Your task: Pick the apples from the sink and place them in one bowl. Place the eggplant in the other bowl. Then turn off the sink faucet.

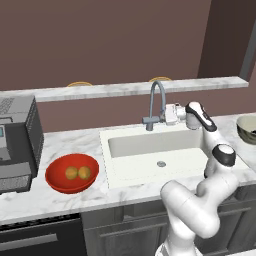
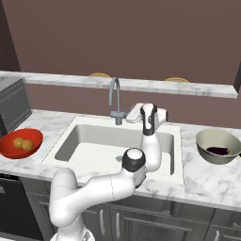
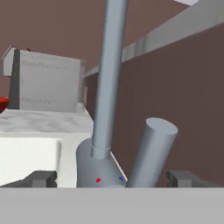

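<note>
The gripper (image 3: 112,178) is open, its two dark fingertips (image 3: 43,178) spread wide at the base of the faucet (image 3: 105,109) with nothing held between them. In the hand view the faucet's short lever handle (image 3: 152,151) stands tilted between the fingertips, nearer one than the other, just beside the upright grey pipe; small red and blue dots mark the faucet's base. From the left base view the gripper (image 1: 170,114) sits level with the faucet's (image 1: 156,104) base, just to its right at the back edge of the sink (image 1: 150,152), with the arm reaching up over the basin's right side. Whether a fingertip touches the lever cannot be told.

The sink's white basin shows its round drain (image 1: 161,163) on the floor. To the left of the sink, on the marble counter (image 1: 60,200), the red bowl (image 1: 72,173) holds both apples (image 1: 77,173) side by side. A grey box-like appliance (image 1: 17,142) stands further left, near the red bowl. To the right of the sink, the greenish-grey bowl (image 2: 218,146) rests on the counter with the dark eggplant (image 2: 217,150) inside it.
</note>
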